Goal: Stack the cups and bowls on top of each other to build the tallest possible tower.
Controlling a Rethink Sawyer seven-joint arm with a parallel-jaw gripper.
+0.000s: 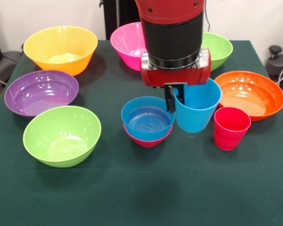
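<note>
Gripper (176, 100) is hanging mid-table, one dark finger inside the near-left rim of the blue cup (196, 112), apparently pinching the wall; the second finger is outside it. Cup is sitting upright or slightly tilted — whether it is resting on the green tablecloth (141, 188) or lifted just off it, cannot tell.

Just left of the cup, almost touching: small blue bowl (147, 117) nesting in a small red bowl (148, 139), only the red rim and underside peeking out below. That pair is the only stack so far.

Red cup (230, 127) is standing alone just right of the blue cup, in front of the orange bowl (249, 93).

Large bowls are all sitting separately, mouths up: yellow-orange bowl (61, 48) far left, purple bowl (41, 92) below it, lime green bowl (62, 135) nearest, pink bowl (129, 44) and second green bowl (219, 48) partly hidden behind the arm.

Judging progress: early. One nesting done; both cups and six large bowls are waiting. Blue cup looks like the piece in hand, likely heading for the blue-on-red pair
</note>
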